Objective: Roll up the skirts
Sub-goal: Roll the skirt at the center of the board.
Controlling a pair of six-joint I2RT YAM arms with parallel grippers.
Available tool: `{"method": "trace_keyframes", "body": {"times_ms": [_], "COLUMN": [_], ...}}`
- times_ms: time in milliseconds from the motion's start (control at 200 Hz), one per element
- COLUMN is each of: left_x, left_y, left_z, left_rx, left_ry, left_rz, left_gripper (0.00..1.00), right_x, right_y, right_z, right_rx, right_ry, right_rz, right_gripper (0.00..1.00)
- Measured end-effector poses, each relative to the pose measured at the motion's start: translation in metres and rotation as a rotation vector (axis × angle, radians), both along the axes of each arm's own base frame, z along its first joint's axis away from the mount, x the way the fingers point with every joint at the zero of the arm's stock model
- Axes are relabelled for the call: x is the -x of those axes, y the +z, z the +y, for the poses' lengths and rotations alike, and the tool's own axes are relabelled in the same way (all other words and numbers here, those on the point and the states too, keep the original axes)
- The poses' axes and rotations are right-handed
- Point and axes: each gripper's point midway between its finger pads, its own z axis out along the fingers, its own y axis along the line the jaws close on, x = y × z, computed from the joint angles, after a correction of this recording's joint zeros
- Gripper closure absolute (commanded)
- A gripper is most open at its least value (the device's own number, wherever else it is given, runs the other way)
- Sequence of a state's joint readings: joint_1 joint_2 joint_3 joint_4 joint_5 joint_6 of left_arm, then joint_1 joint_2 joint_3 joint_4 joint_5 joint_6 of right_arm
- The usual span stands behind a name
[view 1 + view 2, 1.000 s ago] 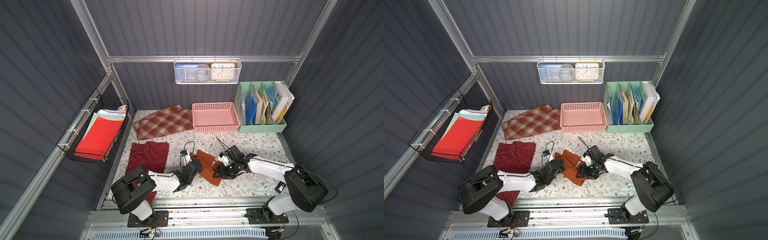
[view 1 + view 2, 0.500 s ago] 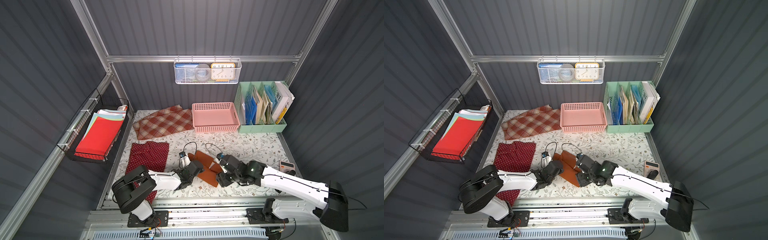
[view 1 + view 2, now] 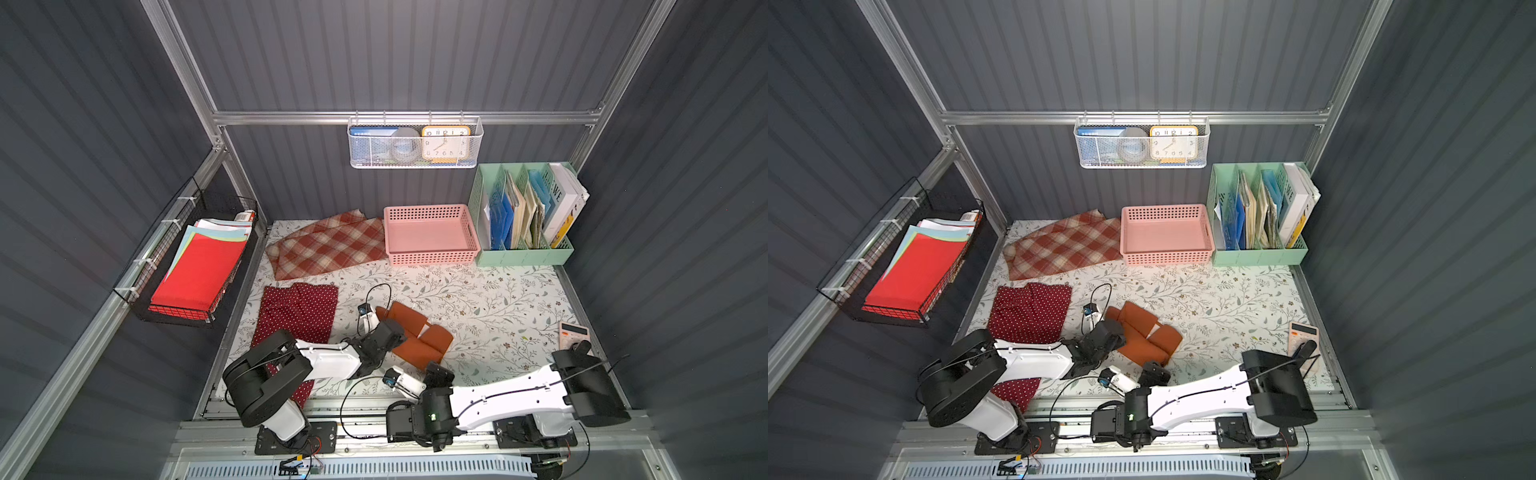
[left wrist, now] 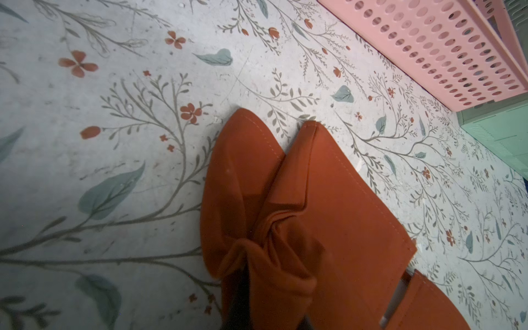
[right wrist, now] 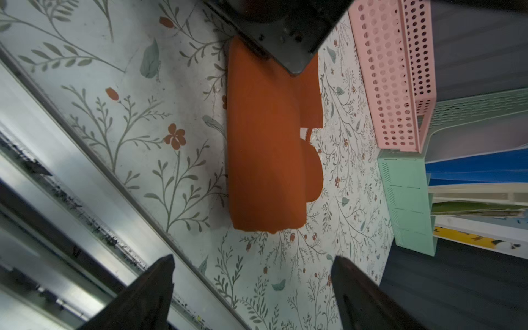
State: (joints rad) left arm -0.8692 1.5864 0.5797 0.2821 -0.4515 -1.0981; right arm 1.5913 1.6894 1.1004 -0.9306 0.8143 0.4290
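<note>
Lower centre in both top views — left gripper point(image 3: 395, 332) pinched shut on folded rust-orange cloth skirt point(image 3: 405, 318); right gripper point(image 3: 438, 369) just below — jaws wide apart, clear of cloth.

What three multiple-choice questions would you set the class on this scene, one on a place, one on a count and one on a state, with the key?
1. Where does the plaid skirt lie relative to the pink basket?
A. inside it
B. beside it, on the table
C. on top of it

2. How many skirts lie on the table?
A. two
B. three
C. four

3. How is the right gripper?
A. open, holding nothing
B. shut on a calculator
C. shut on a paper sheet

Key:
1 B, it lies spread flat next to the basket's side.
2 B, the plaid skirt, the polka-dot skirt and the orange skirt.
3 A, its jaws stand apart with only table between them.
</note>
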Motion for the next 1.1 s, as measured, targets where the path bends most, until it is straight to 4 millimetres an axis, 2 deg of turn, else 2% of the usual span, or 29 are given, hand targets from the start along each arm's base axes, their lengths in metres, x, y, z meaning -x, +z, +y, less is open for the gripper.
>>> {"method": "trace_keyframes", "body": {"times_ms": [105,215,355,595,790,1016,1101], "left_x": [-0.001,0.000,-0.002,-0.002,-0.002,-0.008,-0.008], "left_y": [0.000,0.000,-0.003,-0.001,0.000,0.008,0.016], "left_z": [-0.001,-0.001,0.003,0.003,0.003,0.007,0.005], "left_rx": [0.007,0.009,0.022,0.035,0.039,0.051,0.068], "left_ry": [-0.002,-0.004,-0.001,-0.002,-0.003,0.011,0.001], "left_rz": [0.002,0.002,0.016,0.014,0.014,-0.003,-0.017], "left_gripper": [1.00,1.00,1.00,1.00,1.00,1.00,1.00], "right_x": [-0.007,-0.020,-0.034,-0.049,-0.056,-0.068,-0.076], "right_y": [-0.012,-0.013,-0.019,-0.054,-0.056,-0.060,-0.062], "right_z": [0.005,0.010,0.007,0.003,0.003,0.004,0.003], "right_rx": [0.059,0.056,0.106,0.171,0.206,0.275,0.284], "right_ry": [0.023,0.028,0.024,0.011,0.020,0.007,-0.012], "right_rz": [-0.004,-0.003,-0.012,0.051,0.041,0.040,0.037], "right_gripper": [0.09,0.08,0.09,0.09,0.10,0.23,0.32]}}
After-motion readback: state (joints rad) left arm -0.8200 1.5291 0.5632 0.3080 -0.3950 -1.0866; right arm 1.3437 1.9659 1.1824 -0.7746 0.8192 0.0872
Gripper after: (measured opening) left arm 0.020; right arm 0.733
